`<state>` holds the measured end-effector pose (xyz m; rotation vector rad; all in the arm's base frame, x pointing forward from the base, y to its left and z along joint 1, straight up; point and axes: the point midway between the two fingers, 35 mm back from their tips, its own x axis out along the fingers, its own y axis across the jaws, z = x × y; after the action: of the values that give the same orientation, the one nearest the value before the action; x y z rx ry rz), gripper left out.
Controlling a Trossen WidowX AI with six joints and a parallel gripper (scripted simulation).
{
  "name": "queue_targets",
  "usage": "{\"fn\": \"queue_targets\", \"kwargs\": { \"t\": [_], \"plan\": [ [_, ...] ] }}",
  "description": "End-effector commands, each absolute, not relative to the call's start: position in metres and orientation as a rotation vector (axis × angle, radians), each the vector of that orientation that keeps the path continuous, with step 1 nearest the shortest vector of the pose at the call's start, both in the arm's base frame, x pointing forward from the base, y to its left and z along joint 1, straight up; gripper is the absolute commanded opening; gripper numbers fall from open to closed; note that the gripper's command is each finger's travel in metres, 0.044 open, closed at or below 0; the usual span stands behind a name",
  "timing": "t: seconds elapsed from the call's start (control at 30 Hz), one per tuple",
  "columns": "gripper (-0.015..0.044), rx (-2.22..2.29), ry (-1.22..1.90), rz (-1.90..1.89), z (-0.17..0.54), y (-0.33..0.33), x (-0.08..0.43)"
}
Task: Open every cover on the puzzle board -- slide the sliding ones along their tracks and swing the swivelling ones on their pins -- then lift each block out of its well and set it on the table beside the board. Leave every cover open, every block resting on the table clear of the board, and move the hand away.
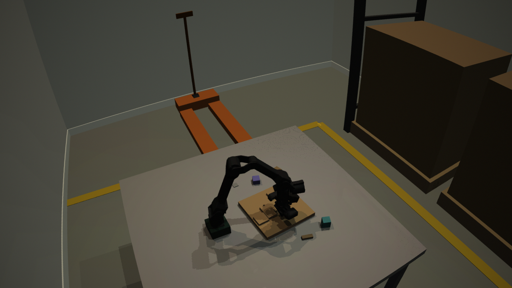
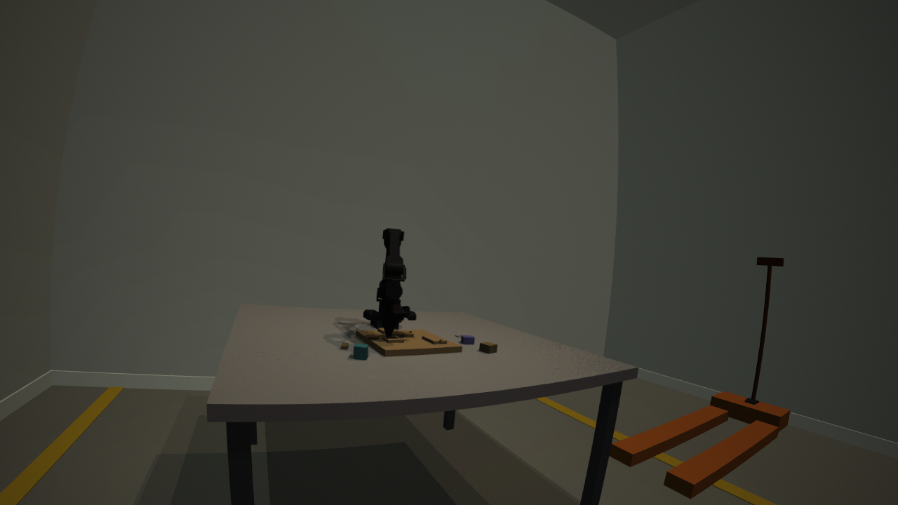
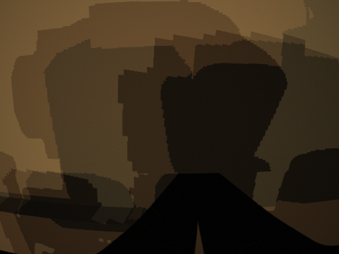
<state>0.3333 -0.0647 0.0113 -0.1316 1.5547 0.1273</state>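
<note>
The wooden puzzle board (image 1: 250, 201) (image 2: 430, 348) lies flat on the table. My gripper (image 2: 389, 334) (image 3: 196, 176) is shut and empty, pointing down at the board close to its surface; its tips are hard to make out in the top view. A flat cover (image 1: 260, 219) lies near the board's near-left edge, with another cover (image 1: 268, 210) beside it. One more cover (image 2: 434, 339) is on the board's right in the exterior view. The teal block (image 1: 325, 222) (image 2: 360, 351), purple block (image 1: 256, 179) (image 2: 467, 339) and brown block (image 2: 488, 347) rest on the table, clear of the board. Shadow and the arm hide the wells.
A small brown piece (image 1: 307, 236) (image 2: 344, 345) lies on the table near the teal block. A thin flat piece (image 1: 235, 185) lies near the purple block. The arm's base (image 1: 217, 228) stands left of the board. An orange pallet truck (image 1: 197, 98) and large boxes stand beyond the table.
</note>
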Motion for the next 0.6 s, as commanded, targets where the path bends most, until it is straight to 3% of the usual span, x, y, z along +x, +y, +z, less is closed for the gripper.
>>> {"fn": "queue_targets", "kwargs": {
  "t": [0.0, 0.57],
  "plan": [
    [0.0, -0.127, 1.541, 0.123, 0.015, -0.064, 0.342],
    [0.0, -0.127, 1.54, 0.123, 0.016, -0.062, 0.359]
  ]
}}
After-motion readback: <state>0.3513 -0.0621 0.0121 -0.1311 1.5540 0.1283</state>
